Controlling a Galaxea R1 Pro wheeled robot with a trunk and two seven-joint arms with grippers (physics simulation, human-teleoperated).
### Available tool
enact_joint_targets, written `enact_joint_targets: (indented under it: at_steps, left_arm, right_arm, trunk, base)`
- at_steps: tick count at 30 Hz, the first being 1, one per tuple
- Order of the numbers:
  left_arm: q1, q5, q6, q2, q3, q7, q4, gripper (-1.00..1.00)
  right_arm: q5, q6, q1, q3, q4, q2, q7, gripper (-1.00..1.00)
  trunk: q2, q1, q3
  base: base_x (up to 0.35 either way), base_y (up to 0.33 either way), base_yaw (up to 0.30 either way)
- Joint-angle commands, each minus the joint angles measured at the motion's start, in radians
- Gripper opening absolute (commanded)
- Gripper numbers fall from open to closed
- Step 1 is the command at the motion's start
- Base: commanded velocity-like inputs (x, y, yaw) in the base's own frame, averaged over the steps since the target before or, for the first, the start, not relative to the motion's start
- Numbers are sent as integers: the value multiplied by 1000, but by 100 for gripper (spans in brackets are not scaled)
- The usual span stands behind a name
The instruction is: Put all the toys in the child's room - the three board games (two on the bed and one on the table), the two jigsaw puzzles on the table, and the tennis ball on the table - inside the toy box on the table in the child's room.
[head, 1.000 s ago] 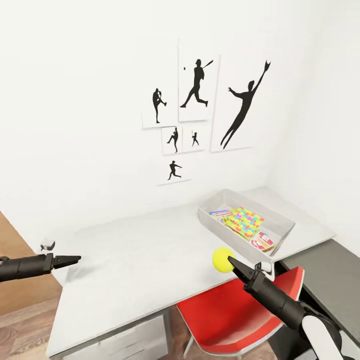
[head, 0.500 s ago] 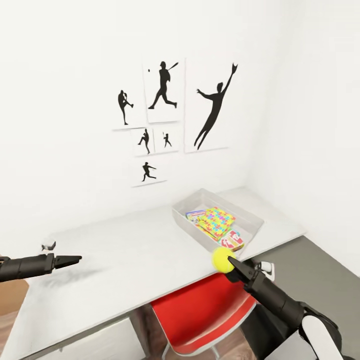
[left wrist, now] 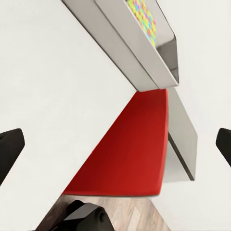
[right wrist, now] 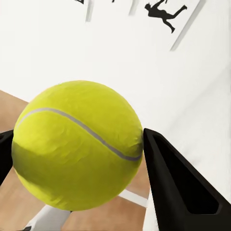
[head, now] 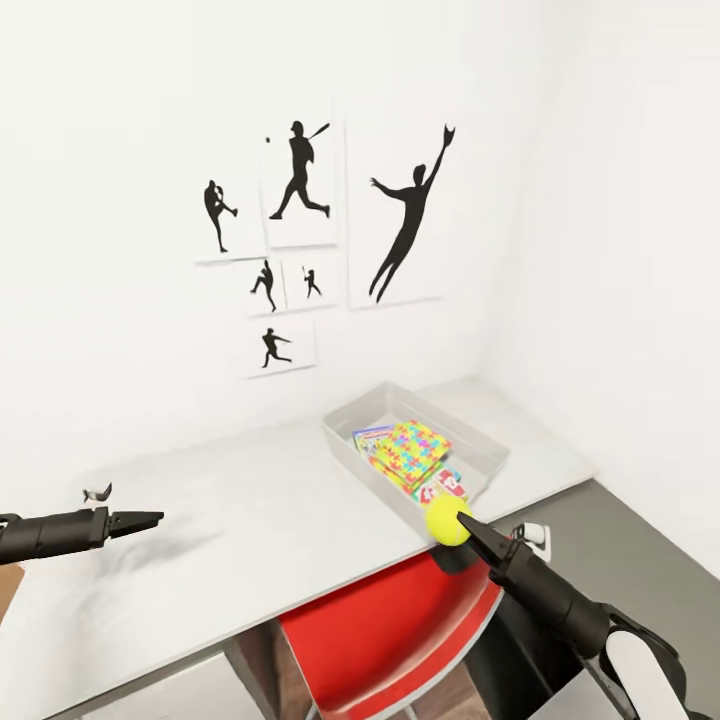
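Tennis ball (head: 446, 521), bright yellow-green with a pale seam, sits clamped between our right end effector (head: 462, 524) fingers, just beside the toy box (head: 345, 447) on the table (head: 250, 510); our left end effector (head: 150, 518) gapes empty.

Both arms are matte black tubes ending in pointy black fingers; the right arm (head: 545, 595) has a white rounded shell near the elbow (head: 640, 675).

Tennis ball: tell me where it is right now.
In the head view the tennis ball sits clamped in the right gripper, at the near corner of the toy box, above the red chair.
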Motion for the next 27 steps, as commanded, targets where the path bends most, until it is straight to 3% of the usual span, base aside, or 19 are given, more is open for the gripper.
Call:
enact_joint_targets:
  at_steps: [1,11,20,27]
  left_arm:
    - [-1,-2,11,0,0,-5,0,100]
    - [-1,-2,11,2,2,-5,0,100]
    - [-1,-2,11,2,2,-5,0,100]
    - [-1,-2,11,2,2,-5,0,100]
  right_arm:
    - [-7,8,-1,-1,0,0,-2,-100]
    - [-7,-22,-1,-1,0,0,-2,-100]
    - [-7,-27,-1,-1,0,-2,22,-100]
    - [-7,-27,-1,4,0,-2,26,-100]
  trunk:
    - [-2,1,-2]
    - [-2,1,-2]
    - [-2,1,-2]
    - [-2,1,-2]
  base:
    - [222,-158,0]
    - [101,-33,0]
    - [219,27,0]
    - [41,0,0]
